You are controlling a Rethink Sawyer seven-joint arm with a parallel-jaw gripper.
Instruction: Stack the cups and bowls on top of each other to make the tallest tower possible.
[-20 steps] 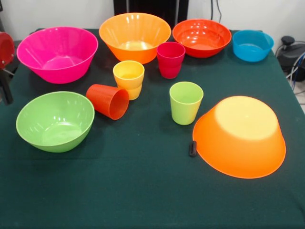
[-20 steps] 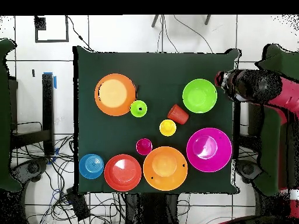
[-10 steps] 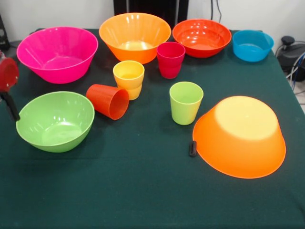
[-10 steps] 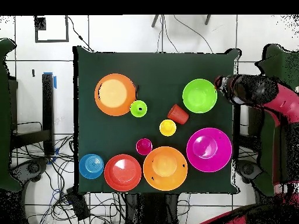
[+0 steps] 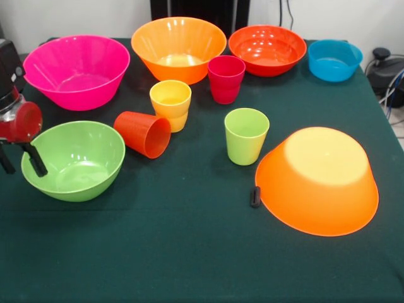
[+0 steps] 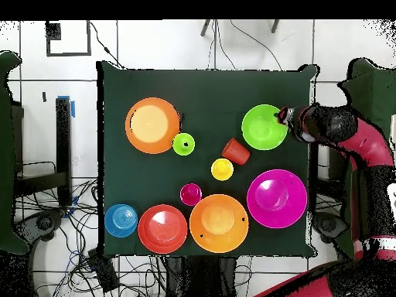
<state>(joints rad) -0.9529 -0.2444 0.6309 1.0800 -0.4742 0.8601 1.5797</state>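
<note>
The fingers (image 5: 35, 161) stand apart: one black finger hangs at the near-side rim of the green bowl (image 5: 72, 161), the other just outside it at the picture's edge. The gripper (image 5: 20, 163) holds nothing. That spread across the rim looks like the set-up for pinching the bowl's wall, though I cannot tell whether either finger touches the plastic. The overhead view shows the gripper at the bowl's outer edge, with the arm (image 6: 340, 131) reaching in from the table's side.

Nothing is stacked yet. The green bowl sits upright on the table (image 5: 189, 252), apart from its neighbours. The pink bowl (image 5: 76, 71), an orange bowl (image 5: 178, 47), the red bowl (image 5: 267, 49) and the blue bowl (image 5: 334, 60) stand upright in a row along the robot's side. A second orange bowl (image 5: 317, 180) lies upside down and well apart from the rest. Its flat bottom faces up, so it would likely make a steady base. A small black thing (image 5: 255, 196) lies at its rim.

The cups cluster in the middle. The yellow cup (image 5: 170, 104), crimson cup (image 5: 226, 79) and lime cup (image 5: 245, 136) stand upright. The ribbed red cup (image 5: 144, 134) lies on its side, mouth toward the camera, just beside the yellow one and near the green bowl. It will probably need righting or a sideways grasp, and it may roll if nudged.
</note>
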